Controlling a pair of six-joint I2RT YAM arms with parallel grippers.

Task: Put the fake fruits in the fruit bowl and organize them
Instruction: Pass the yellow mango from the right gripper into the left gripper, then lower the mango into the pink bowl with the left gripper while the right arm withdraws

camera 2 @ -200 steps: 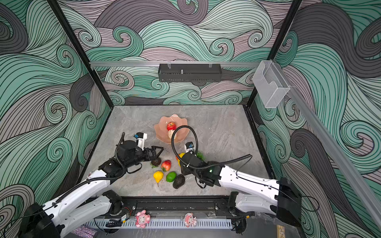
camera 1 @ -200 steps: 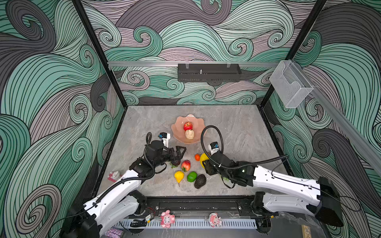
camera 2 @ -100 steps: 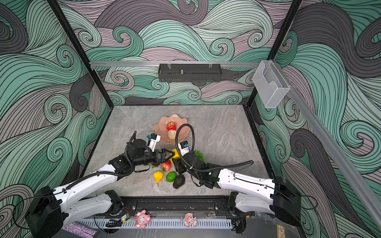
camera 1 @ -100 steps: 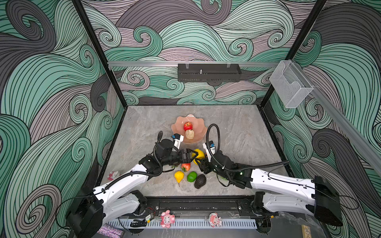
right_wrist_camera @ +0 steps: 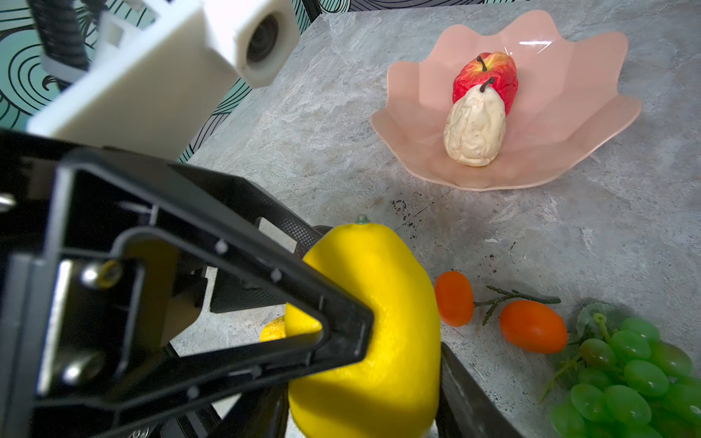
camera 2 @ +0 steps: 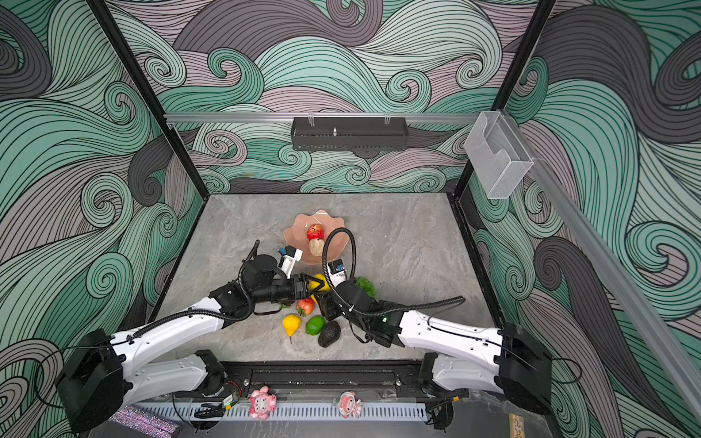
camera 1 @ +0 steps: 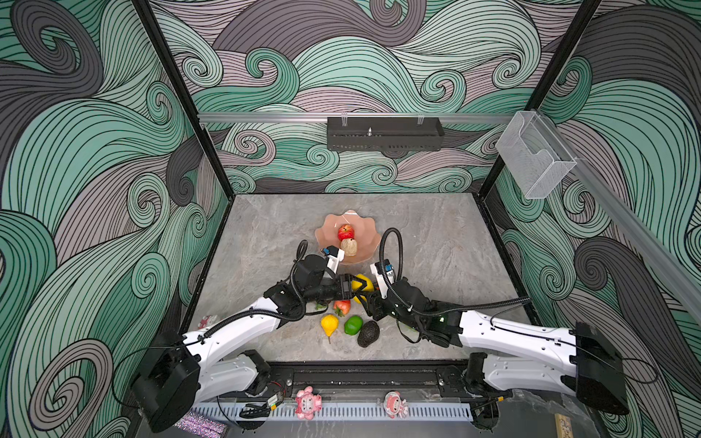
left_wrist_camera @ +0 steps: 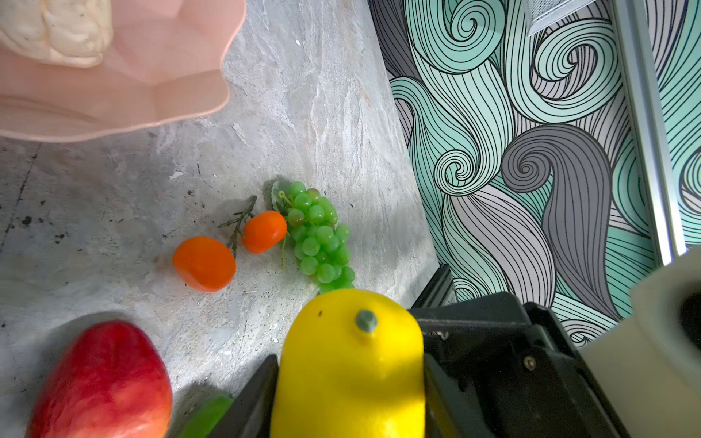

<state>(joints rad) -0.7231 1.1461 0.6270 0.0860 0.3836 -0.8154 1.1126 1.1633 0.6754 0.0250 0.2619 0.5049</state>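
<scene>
The yellow lemon [camera 1: 362,283] [camera 2: 318,282] hangs well above the table, in front of the fruit bowl [camera 1: 326,237] [right_wrist_camera: 569,113]. My left gripper [camera 1: 357,288] [left_wrist_camera: 349,379] is shut on it from the left, both jaws against its sides. From the other side, my right gripper [camera 1: 368,297] [right_wrist_camera: 364,398] is also shut on the lemon [right_wrist_camera: 371,322]. In the bowl lie a red apple [camera 1: 345,232] and a pale pear [camera 1: 349,247]. On the table lie a red fruit [camera 1: 341,306], yellow pear [camera 1: 329,324], lime [camera 1: 353,325], avocado [camera 1: 368,333], two oranges [left_wrist_camera: 205,263] and green grapes [left_wrist_camera: 320,235].
A small pink figurine [camera 1: 206,321] lies at the table's left edge, and two more [camera 1: 308,402] stand on the front rail. A clear box [camera 1: 535,159] hangs on the right wall and a black tray [camera 1: 383,134] on the back wall.
My left gripper has swung right from beside the red fruit to the lemon and closed its jaws on it. My right gripper has carried the lemon up toward the middle.
</scene>
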